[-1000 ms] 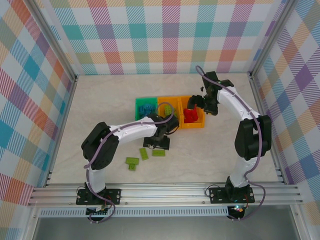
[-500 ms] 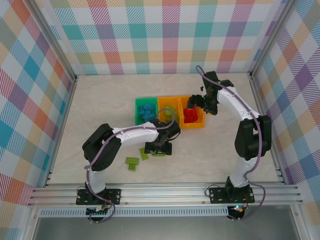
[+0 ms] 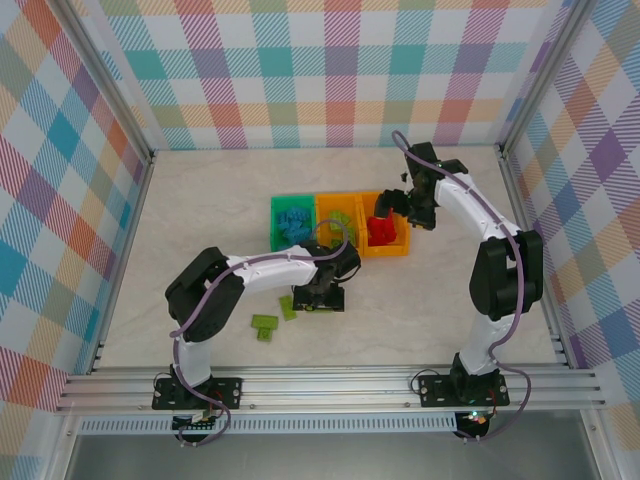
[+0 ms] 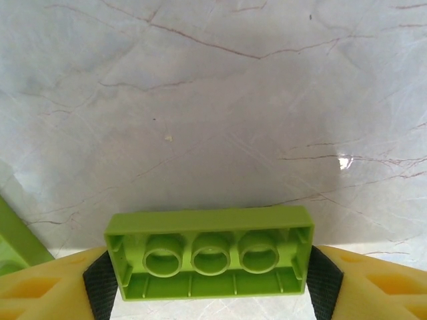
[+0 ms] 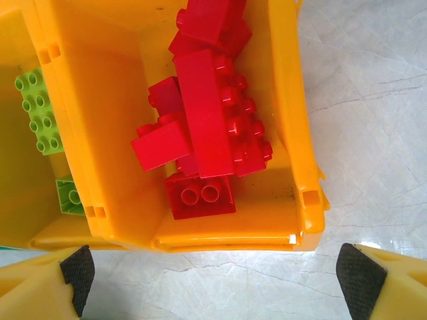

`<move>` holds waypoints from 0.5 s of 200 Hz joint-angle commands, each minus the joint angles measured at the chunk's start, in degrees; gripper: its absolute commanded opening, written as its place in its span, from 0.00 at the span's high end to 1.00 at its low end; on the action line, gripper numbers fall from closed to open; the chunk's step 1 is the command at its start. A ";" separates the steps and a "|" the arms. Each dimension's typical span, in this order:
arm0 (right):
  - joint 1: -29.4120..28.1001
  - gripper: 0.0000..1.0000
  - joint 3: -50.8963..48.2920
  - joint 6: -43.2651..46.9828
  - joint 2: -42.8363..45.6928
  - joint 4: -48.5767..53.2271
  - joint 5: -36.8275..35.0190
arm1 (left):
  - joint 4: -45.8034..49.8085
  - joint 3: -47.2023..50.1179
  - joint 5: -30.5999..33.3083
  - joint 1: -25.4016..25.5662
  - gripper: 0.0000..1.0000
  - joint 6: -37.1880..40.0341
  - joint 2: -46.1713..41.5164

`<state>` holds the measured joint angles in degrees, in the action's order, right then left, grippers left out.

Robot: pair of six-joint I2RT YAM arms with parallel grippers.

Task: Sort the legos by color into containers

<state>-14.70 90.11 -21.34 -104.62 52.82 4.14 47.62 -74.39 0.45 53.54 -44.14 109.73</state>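
A lime green lego [image 4: 210,253] lies between the black pads [image 4: 100,287] of my left gripper [image 4: 210,283], hollow underside facing the camera. Both pads press on its ends. From above, that gripper [image 3: 318,296] sits low over the table in front of the containers. The green bin [image 3: 275,222] holds blue legos. The middle orange bin [image 3: 322,212] holds lime green legos [image 5: 39,113]. The right orange bin [image 5: 293,133] holds several red legos [image 5: 203,127]. My right gripper [image 5: 217,280] hangs open just off that bin's end wall, nothing between its fingers; from above it [image 3: 393,208] is beside the red pile.
Three loose lime green legos [image 3: 264,324] [image 3: 288,307] lie on the marble table left of my left gripper. Checked walls and metal rails enclose the table. Open tabletop stretches to the right and far side of the bins.
My left gripper has come down and slightly nearer over the rightmost loose green lego, and its jaws have closed on it. The right arm has not moved.
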 commanded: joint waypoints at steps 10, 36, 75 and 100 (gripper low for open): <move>0.72 0.05 0.82 1.39 1.42 1.34 -0.09 | -0.08 1.29 -0.47 0.78 0.28 -0.92 1.30; 0.98 0.05 0.64 1.55 1.58 1.27 -0.01 | 0.00 0.89 0.28 0.78 0.33 -0.90 1.19; 1.34 0.05 0.08 1.49 2.12 0.89 0.09 | 0.60 -1.96 0.66 0.78 0.36 -0.46 2.70; 1.69 0.05 0.05 1.53 2.49 0.80 0.09 | 1.04 -3.12 1.07 0.74 0.38 -0.09 3.35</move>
<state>-13.65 90.11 -20.49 -104.53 52.99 4.12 48.07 -75.85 0.62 53.56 -44.31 111.11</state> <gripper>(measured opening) 0.953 0.643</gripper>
